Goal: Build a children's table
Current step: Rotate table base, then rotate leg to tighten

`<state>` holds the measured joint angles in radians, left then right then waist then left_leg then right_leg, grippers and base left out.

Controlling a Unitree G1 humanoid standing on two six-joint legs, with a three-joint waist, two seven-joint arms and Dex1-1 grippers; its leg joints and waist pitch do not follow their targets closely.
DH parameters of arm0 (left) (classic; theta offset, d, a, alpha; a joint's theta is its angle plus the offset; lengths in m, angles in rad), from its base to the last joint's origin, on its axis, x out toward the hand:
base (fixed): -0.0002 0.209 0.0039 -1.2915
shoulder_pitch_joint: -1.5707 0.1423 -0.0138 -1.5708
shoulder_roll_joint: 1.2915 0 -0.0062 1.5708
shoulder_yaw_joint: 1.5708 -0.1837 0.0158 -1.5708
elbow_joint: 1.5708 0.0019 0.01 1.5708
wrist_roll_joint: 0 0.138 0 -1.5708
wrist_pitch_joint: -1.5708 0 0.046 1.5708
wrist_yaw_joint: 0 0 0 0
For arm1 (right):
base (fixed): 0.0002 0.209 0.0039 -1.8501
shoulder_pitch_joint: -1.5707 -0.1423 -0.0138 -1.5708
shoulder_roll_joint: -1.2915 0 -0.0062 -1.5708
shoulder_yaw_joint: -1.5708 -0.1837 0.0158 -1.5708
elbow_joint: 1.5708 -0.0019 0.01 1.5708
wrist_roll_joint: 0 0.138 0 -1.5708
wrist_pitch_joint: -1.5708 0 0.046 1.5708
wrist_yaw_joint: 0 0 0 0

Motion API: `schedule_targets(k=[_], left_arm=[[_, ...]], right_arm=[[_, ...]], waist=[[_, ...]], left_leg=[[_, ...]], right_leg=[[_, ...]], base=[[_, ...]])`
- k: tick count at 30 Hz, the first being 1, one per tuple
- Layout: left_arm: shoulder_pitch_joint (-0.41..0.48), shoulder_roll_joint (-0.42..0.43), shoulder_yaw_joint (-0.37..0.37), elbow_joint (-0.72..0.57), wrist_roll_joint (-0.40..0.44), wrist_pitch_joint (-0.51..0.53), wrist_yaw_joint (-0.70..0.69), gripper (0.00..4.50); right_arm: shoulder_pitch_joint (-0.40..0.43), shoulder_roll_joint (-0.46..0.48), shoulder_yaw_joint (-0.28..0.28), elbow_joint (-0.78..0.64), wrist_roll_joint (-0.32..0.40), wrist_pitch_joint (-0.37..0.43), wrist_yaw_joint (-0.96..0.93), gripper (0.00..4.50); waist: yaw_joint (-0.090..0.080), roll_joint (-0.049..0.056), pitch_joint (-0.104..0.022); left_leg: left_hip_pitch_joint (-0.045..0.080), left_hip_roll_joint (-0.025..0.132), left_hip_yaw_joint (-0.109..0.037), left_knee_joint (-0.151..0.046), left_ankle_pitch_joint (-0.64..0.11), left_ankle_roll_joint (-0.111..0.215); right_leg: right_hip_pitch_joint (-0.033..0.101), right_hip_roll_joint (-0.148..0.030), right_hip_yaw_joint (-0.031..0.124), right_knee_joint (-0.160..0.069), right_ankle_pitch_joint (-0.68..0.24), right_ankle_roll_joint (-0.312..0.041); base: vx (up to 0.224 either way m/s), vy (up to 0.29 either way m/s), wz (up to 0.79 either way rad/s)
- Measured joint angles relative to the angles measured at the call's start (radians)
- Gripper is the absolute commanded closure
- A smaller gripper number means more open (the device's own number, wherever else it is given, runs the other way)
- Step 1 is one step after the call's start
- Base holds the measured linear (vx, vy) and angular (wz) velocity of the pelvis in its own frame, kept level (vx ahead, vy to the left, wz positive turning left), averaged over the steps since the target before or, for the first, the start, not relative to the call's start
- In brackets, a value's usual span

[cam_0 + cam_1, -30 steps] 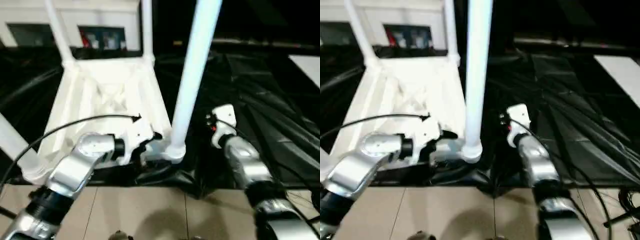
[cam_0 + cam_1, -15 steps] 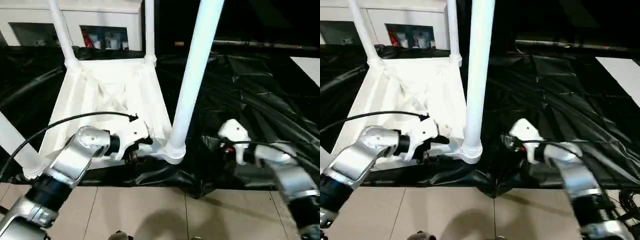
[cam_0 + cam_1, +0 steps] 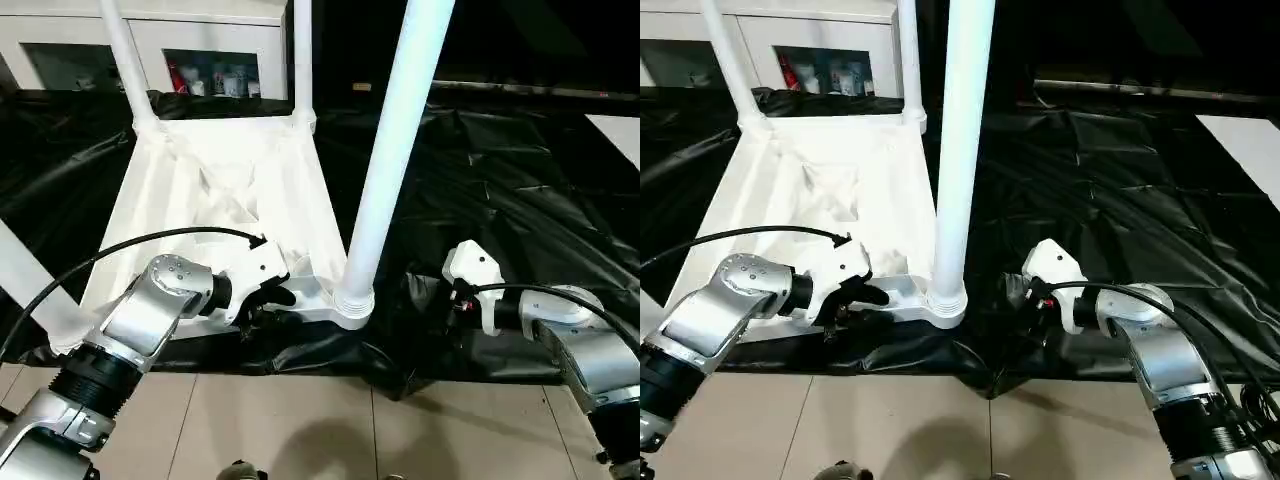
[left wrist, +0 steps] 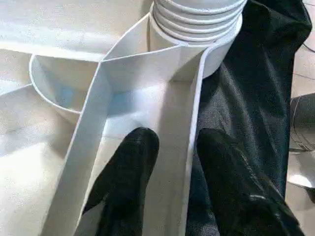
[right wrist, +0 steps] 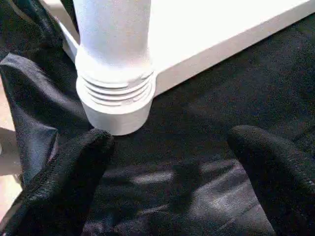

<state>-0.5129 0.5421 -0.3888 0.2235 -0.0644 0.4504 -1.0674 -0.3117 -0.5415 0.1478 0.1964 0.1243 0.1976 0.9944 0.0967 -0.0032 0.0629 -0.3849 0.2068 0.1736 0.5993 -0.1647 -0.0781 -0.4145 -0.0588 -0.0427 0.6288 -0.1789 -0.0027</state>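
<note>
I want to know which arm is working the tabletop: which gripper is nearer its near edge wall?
Left. The left gripper straddles the tabletop's edge wall, one finger either side. The right gripper stands open over the black sheet, beside the leg's socket.

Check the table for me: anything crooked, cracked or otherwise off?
Nothing stands out. The table top lies ribbed side up on the black sheet, the near leg is seated in its corner socket, and no cracks show.
</note>
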Motion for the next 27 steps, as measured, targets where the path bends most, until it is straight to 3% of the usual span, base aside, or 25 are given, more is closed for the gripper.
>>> schedule_targets(k=[19, 27], left_arm=[[0.002, 0.007, -0.002, 0.008, 0.001, 0.003, -0.045, 4.19], [0.002, -0.002, -0.003, 0.017, 0.004, -0.015, -0.053, 4.49]], right_arm=[[-0.002, 0.059, 0.028, -0.030, 0.041, 0.030, 0.034, 0.00], [-0.046, 0.146, 0.059, 0.043, 0.031, 0.016, 0.006, 0.00]], waist=[[0.005, 0.000, 0.000], [-0.009, -0.002, -0.001]], left_leg=[[0.000, 0.000, 0.000, 0.000, 0.000, 0.000], [0.000, 0.000, 0.000, 0.000, 0.000, 0.000]], right_leg=[[0.001, 0.000, 0.000, 0.000, 0.000, 0.000], [0.000, 0.000, 0.001, 0.000, 0.002, -0.003]], base=[[0.000, 0.000, 0.00], [0.000, 0.000, 0.00]])
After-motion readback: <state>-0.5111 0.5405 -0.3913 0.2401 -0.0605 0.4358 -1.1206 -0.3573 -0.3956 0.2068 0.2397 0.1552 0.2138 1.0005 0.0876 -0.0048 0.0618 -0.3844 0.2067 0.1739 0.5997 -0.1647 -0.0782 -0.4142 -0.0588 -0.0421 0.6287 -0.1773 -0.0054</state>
